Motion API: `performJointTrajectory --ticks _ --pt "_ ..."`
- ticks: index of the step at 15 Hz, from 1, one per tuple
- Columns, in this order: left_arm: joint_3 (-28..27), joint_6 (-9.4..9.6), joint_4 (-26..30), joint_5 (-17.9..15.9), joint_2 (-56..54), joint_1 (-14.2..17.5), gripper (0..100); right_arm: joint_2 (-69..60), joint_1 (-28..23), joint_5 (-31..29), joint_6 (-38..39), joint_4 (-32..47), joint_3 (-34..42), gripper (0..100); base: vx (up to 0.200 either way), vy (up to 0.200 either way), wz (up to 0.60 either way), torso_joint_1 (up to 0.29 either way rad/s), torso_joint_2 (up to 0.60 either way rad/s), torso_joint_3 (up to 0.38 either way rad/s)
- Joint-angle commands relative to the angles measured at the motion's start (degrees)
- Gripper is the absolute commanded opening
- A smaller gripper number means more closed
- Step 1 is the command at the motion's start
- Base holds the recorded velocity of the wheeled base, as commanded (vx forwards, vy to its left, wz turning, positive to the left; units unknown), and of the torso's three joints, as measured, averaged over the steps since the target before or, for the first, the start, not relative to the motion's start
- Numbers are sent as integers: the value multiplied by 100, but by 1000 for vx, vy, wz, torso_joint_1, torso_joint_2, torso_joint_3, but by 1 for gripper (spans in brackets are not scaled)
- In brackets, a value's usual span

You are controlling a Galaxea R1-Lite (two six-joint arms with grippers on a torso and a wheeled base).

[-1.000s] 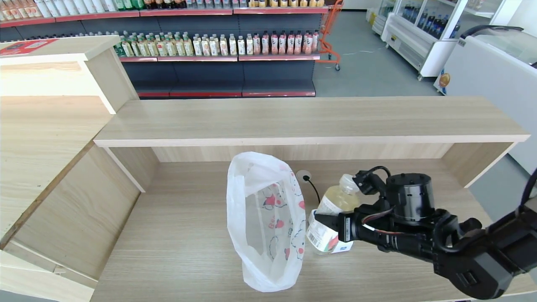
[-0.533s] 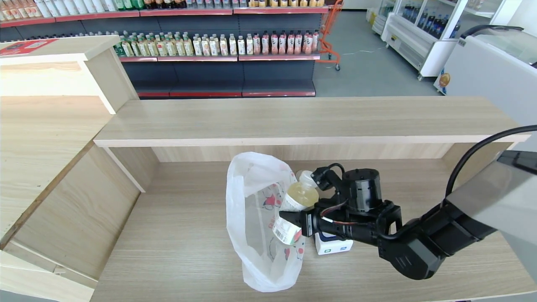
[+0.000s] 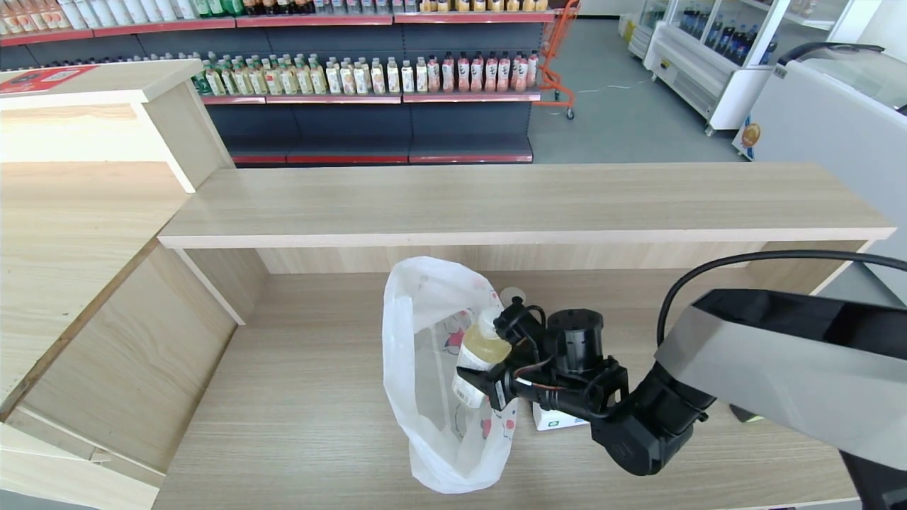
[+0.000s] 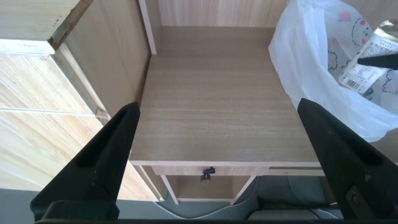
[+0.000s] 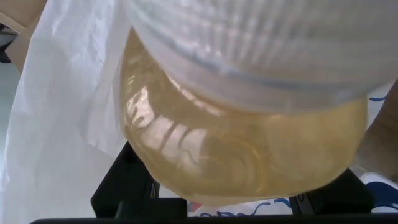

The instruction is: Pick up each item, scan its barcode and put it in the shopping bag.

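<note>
Bottle: clear plastic bottle of pale yellow drink [image 3: 480, 348], tilted at the mouth of the thin white printed shopping bag [image 3: 425, 397].
Right pincer [image 3: 476, 381]: clamped on the bottle.
Left pincer [image 4: 217, 109]: fingers apart, holding nothing.
Risk: if let go here, the bottle may snag the limp rim, topple the bag, or fall onto the wooden worktop [image 3: 319, 404].

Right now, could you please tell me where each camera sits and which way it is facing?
Head view: on the head, facing forward and down at the counter; the right gripper shows, holding the bottle at the mouth of the shopping bag.
Left wrist view: on the left wrist, facing along the counter; the open left gripper shows.
Right wrist view: on the right wrist, facing the bottle close up.
Shared: all three show bottle and shopping bag.
</note>
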Motion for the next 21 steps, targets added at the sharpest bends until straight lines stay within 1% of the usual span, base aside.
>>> performJointTrajectory --ticks 1,4,5,8,10,12,13,16,18,21 --pt "1 -1 -1 -4 -2 4 100 784 40 -3 -357 -408 -310 0 0 0 0 0 0 0" --pt "1 -1 -1 5 -2 4 100 1004 93 -3 -568 -619 -433 0 0 0 0 0 0 0" --pt "1 -1 -1 -4 -2 4 100 1004 102 -3 -568 -619 -433 100 0 0 0 0 0 0" --pt "1 -1 -1 -4 -2 4 100 933 102 -12 -445 -646 -416 100 0 0 0 0 0 0" --pt "1 -1 -1 -4 -2 4 100 617 93 -3 38 -593 -346 100 0 0 0 0 0 0" --pt "1 -1 -1 -4 -2 4 100 327 93 -3 601 -567 -205 100 0 0 0 0 0 0" --pt "1 -1 -1 5 -2 4 100 -25 67 -3 1172 -461 -3 100 0 0 0 0 0 0" --pt "1 -1 -1 -4 -2 4 100 -868 -48 -12 2235 286 279 100 0 0 0 0 0 0" --pt "1 -1 -1 5 -2 4 100 -1255 -153 -12 2605 488 525 100 0 0 0 0 0 0" --pt "1 -1 -1 -4 -2 4 100 -1844 -302 -12 2684 576 1026 100 0 0 0 0 0 0"
